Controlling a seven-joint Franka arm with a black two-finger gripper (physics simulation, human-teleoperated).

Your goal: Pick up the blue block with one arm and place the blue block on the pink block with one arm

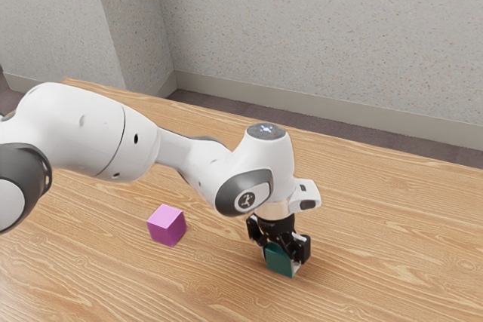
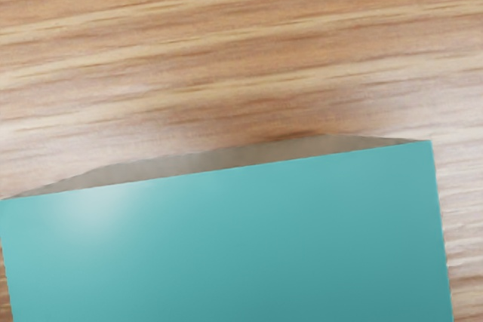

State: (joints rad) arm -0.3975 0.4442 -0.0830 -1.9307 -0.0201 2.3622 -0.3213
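Note:
The blue block (image 1: 279,263), teal in colour, sits low at the wooden table (image 1: 392,209), toward the exterior view's right of centre. My black gripper (image 1: 283,253) comes straight down over it, with a finger against each side, shut on the block. In the wrist view the blue block (image 2: 226,246) lies broad and close under my hand, edged by a thin shadow on the wood. The pink block (image 1: 166,225) rests on the table apart from it, toward the exterior view's left. I cannot tell whether the blue block touches the table or hangs just above it.
The white arm (image 1: 151,148) reaches in from the exterior view's left, passing above and behind the pink block. Bare wood lies between the two blocks. The table's far edge (image 1: 362,141) runs before a grey wall.

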